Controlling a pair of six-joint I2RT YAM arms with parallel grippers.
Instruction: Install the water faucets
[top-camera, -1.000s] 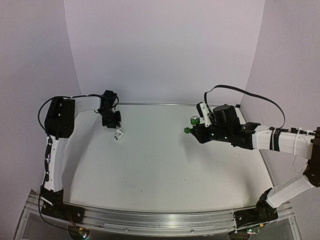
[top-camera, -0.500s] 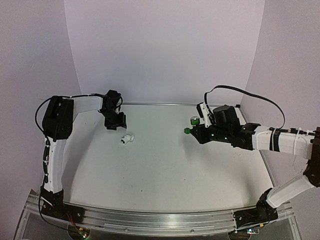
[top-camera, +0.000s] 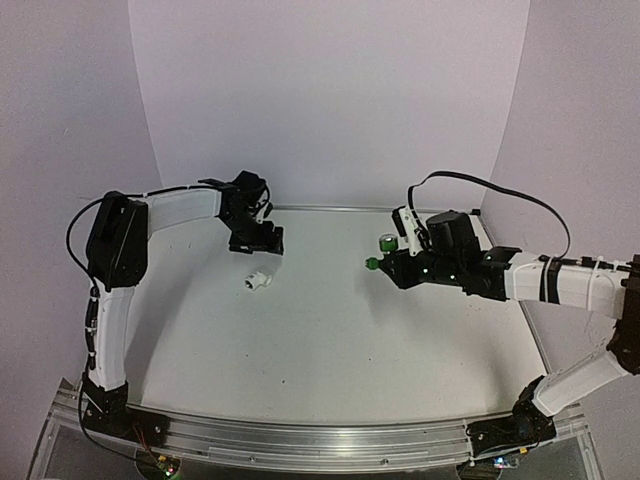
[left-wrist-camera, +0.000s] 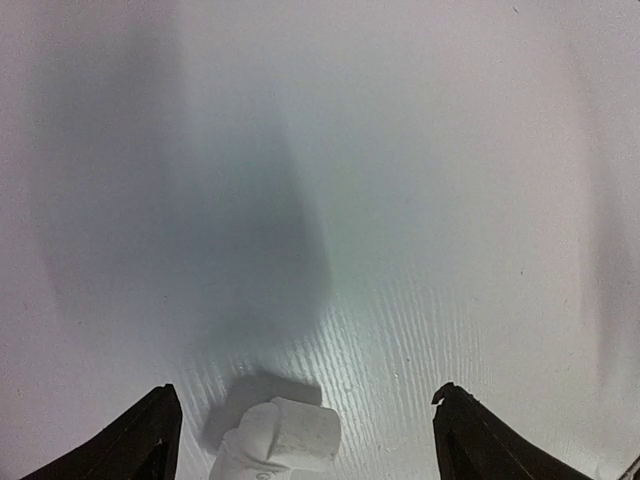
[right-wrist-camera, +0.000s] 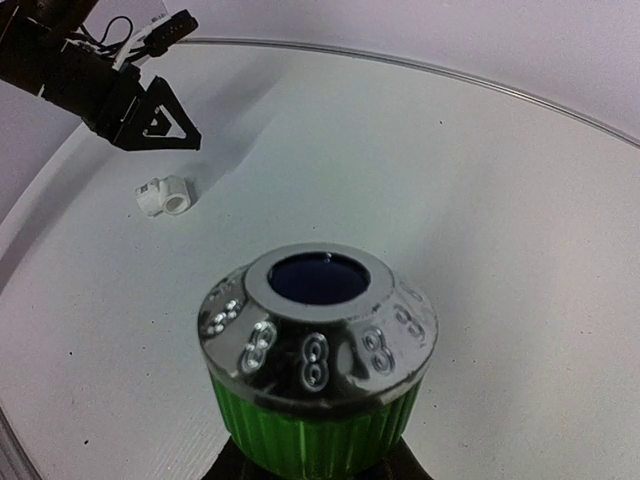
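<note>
While the small white stubby plastic pipe fitting (top-camera: 256, 281) is lying on its side on the white table (top-camera: 330, 340), the left gripper (top-camera: 260, 243) is hovering just beyond it, jaws spread wide and gripping nothing. Well apart, the right gripper (top-camera: 390, 260) is pinching the small green plastic tap with a chrome-capped round knob (right-wrist-camera: 320, 360) above the table.

Top external: high, rear, looking down. Wrist views close; all share white fitting (top-camera: 256, 280) (left-wrist-camera: 277, 439) (right-wrist-camera: 163, 194).

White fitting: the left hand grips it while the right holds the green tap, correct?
No. The white fitting lies loose on the table, clear of the open left hand, per the left wrist view. The right hand holds the green tap.
</note>
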